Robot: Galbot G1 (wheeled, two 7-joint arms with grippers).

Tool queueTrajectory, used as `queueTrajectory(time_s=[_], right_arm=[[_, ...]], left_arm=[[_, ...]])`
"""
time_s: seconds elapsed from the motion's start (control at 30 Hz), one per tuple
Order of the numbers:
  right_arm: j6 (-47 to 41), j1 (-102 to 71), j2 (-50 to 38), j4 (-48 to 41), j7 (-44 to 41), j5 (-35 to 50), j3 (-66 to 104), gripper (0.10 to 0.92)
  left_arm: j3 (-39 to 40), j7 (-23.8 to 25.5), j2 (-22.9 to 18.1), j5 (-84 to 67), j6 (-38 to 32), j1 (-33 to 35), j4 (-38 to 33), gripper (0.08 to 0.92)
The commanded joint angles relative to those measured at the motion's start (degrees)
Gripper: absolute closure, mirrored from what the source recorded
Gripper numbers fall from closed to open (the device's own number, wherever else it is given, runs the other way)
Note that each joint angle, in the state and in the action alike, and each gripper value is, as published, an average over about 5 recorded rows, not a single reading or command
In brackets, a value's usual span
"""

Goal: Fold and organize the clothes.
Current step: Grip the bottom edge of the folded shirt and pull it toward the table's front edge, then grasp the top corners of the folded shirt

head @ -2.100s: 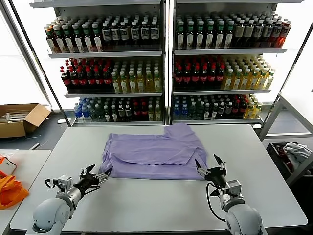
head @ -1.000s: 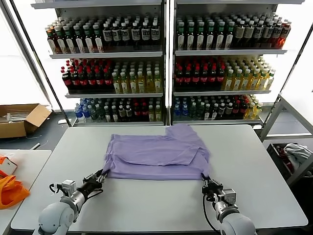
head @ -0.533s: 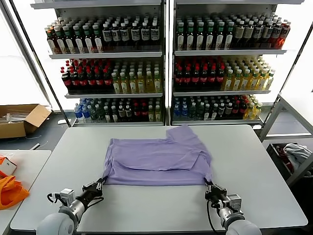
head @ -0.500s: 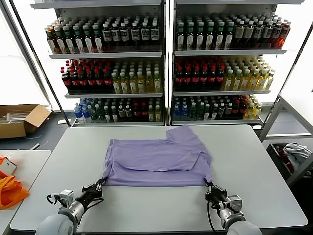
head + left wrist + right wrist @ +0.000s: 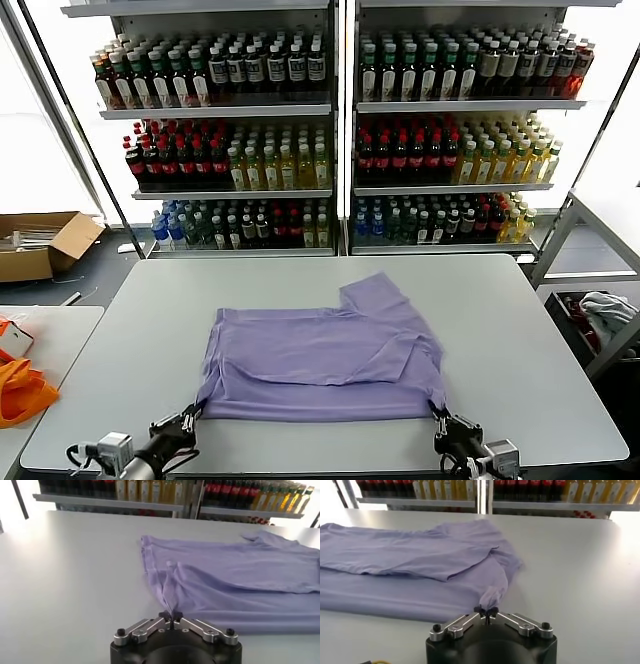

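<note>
The clothes, a lavender T-shirt, lie partly folded on the grey table, with one sleeve pointing toward the far right. My left gripper sits at the shirt's near left corner, low by the table's front edge. In the left wrist view that gripper is shut on a pinched ridge of the shirt. My right gripper is at the near right corner. The right wrist view shows it shut on a bunched tip of the shirt.
Shelves of bottles stand behind the table. A cardboard box lies on the floor at the left. An orange fabric item rests on a side table at the left, and a white cloth lies at the right.
Both grippers have closed on the shirt's near corners and drawn back toward me. The shirt has slid with them toward the table's front edge.
</note>
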Motion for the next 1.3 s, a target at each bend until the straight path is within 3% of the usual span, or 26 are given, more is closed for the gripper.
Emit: queueTrajectory(time_s=[0.03, 0.13, 0.4, 0.63, 0.77, 0.97, 1.3], right_arm=[[1.8, -4.0, -1.2, 4.6, -1.8, -3.4, 2.2, 0.828], [3.9, -1.9, -0.8, 4.4, -2.0, -3.5, 4.4, 0.751], [8.2, 5.2, -4.7, 1.5, -7.3, 3.2, 13.3, 0.526], [4.8, 21.7, -7.8, -5.4, -14.9, 4.8, 11.1, 0.318], [0.5, 34.5, -6.5, -14.9, -18.4, 4.8, 4.5, 0.227], [-1.7, 50.9, -3.8, -29.0, -22.7, 4.0, -6.6, 0.203], [-3.2, 63.9, -0.7, -44.4, -24.9, 3.8, -17.5, 0.203]], left_arm=[[-4.9, 0.5, -0.7, 1.6, 0.8, 8.2, -7.4, 0.903], [-6.1, 0.4, 0.0, 1.5, 0.8, 7.6, -7.8, 0.863], [-9.7, 0.4, 4.0, -0.4, 0.9, 5.8, -8.4, 0.637], [-7.5, 0.4, 13.4, -3.6, 0.9, -2.8, -4.1, 0.438], [-3.3, -0.1, 18.1, -7.5, 1.0, -8.9, 1.9, 0.317], [2.8, -0.9, 23.4, -14.0, 1.4, -16.1, 9.5, 0.188], [12.9, -1.2, 27.6, -18.4, 0.9, -29.0, 22.6, 0.177]])
